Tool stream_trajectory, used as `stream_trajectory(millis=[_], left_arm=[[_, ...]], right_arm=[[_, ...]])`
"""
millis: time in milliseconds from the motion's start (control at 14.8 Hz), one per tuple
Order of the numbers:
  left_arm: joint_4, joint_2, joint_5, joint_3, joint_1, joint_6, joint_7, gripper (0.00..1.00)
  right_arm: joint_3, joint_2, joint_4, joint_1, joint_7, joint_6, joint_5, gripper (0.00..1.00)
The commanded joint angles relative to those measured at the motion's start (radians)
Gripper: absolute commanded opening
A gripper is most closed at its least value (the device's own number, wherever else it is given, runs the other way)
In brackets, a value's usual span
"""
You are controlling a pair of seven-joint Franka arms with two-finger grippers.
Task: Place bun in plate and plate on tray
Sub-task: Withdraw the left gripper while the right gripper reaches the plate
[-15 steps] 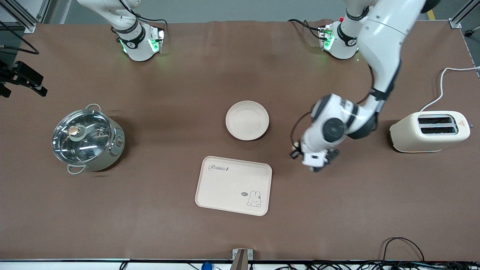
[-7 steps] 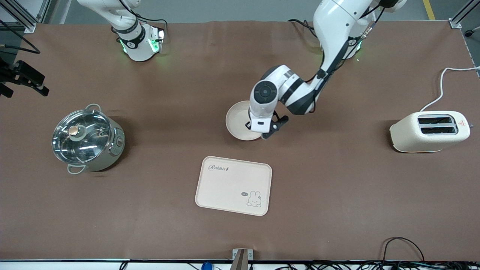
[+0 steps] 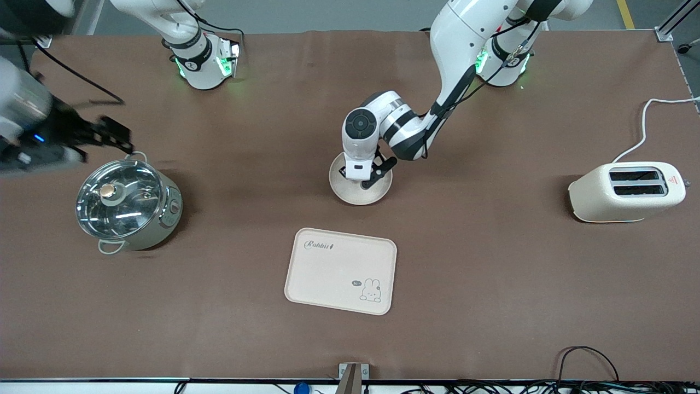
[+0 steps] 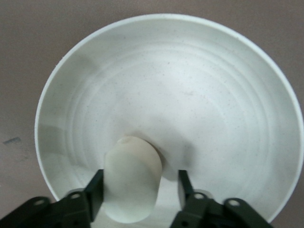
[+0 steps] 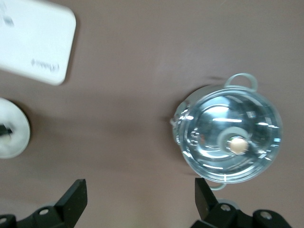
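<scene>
The round cream plate (image 3: 355, 196) sits mid-table, farther from the front camera than the cream "Rabbit" tray (image 3: 328, 273). My left gripper (image 3: 363, 176) is low over the plate. In the left wrist view the plate (image 4: 190, 85) fills the frame and the bun (image 4: 133, 180) lies in it between the open fingers of the left gripper (image 4: 140, 190). One finger touches the bun and the other stands apart from it. The bun is hidden in the front view. My right gripper (image 3: 112, 138) is open and empty (image 5: 140, 199), in the air beside the pot.
A steel pot with a glass lid (image 3: 127, 203) stands toward the right arm's end and also shows in the right wrist view (image 5: 230, 140). A cream toaster (image 3: 626, 191) with a white cable stands toward the left arm's end.
My left gripper has moved from the bare table between plate and toaster to over the plate. My right arm has swung into the front view near the pot.
</scene>
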Motion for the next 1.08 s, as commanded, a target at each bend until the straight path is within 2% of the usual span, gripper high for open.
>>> stream_trajectory(millis=[0, 67, 135, 202, 405, 540, 742, 877, 1012], left_arm=[[0.010, -0.043, 0.000, 0.016, 0.008, -0.013, -0.016, 1.00], [0.010, -0.075, 0.000, 0.023, 0.016, -0.027, -0.013, 1.00], [0.021, -0.110, 0.001, 0.038, 0.026, -0.050, -0.012, 1.00], [0.044, -0.139, 0.003, 0.050, 0.039, -0.081, -0.012, 1.00], [0.200, -0.164, 0.095, 0.056, 0.137, -0.238, 0.010, 1.00], [0.288, -0.169, 0.146, 0.056, 0.207, -0.324, 0.088, 1.00], [0.311, -0.224, 0.146, 0.056, 0.330, -0.345, 0.299, 1.00], [0.316, -0.253, 0.146, 0.055, 0.397, -0.407, 0.474, 1.00], [0.316, -0.291, 0.146, 0.055, 0.462, -0.424, 0.612, 1.00]], right_arm=[[-0.004, 0.025, -0.015, 0.007, -0.030, -0.036, 0.030, 1.00], [-0.006, 0.053, -0.036, 0.017, -0.019, -0.024, 0.103, 1.00], [-0.007, 0.071, -0.071, 0.020, 0.010, 0.021, 0.190, 1.00], [-0.007, 0.084, -0.128, 0.025, 0.068, 0.099, 0.239, 1.00], [-0.006, 0.117, -0.329, 0.128, 0.150, 0.375, 0.358, 1.00], [-0.006, 0.168, -0.421, 0.219, 0.173, 0.559, 0.509, 1.00], [-0.006, 0.255, -0.446, 0.325, 0.184, 0.677, 0.593, 1.00], [-0.006, 0.303, -0.483, 0.396, 0.193, 0.811, 0.623, 1.00], [-0.006, 0.353, -0.497, 0.460, 0.194, 0.911, 0.701, 1.00]])
